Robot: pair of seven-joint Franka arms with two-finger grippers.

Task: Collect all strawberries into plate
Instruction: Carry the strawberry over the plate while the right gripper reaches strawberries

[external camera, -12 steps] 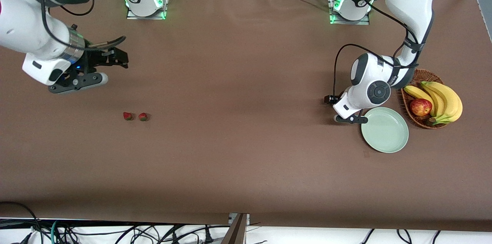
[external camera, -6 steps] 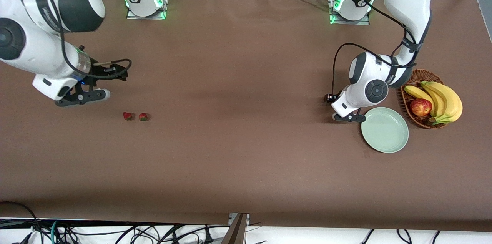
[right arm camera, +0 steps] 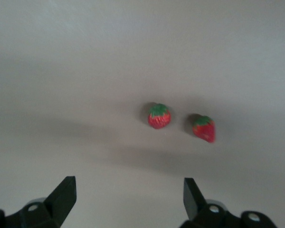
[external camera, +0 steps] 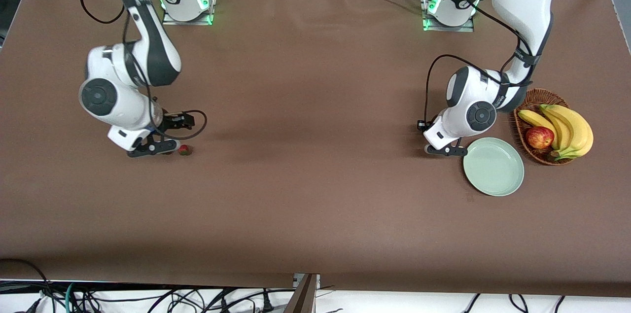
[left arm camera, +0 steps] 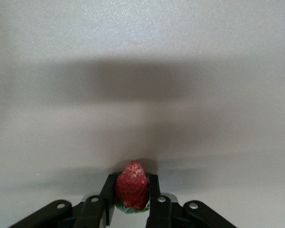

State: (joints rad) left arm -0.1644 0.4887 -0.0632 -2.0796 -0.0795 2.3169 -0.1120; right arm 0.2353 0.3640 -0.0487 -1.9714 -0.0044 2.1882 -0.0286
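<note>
My left gripper point(external camera: 446, 151) is low beside the rim of the pale mint-green plate point(external camera: 494, 166), on the side toward the right arm's end. The left wrist view shows this gripper point(left arm camera: 132, 191) shut on a strawberry point(left arm camera: 132, 184). My right gripper point(external camera: 153, 147) is over the two other strawberries. One strawberry point(external camera: 184, 150) shows beside it; the hand hides the other in the front view. In the right wrist view the gripper point(right arm camera: 128, 194) is open and empty, with both strawberries point(right arm camera: 159, 116) point(right arm camera: 204, 128) on the table ahead of the fingertips.
A brown wicker basket point(external camera: 536, 98) with bananas point(external camera: 567, 125) and a red-yellow apple point(external camera: 539, 137) stands beside the plate at the left arm's end of the table. Cables hang along the table's near edge.
The right arm has come down toward the two strawberries, and its hand now covers one. The left gripper has shifted very slightly beside the plate.
</note>
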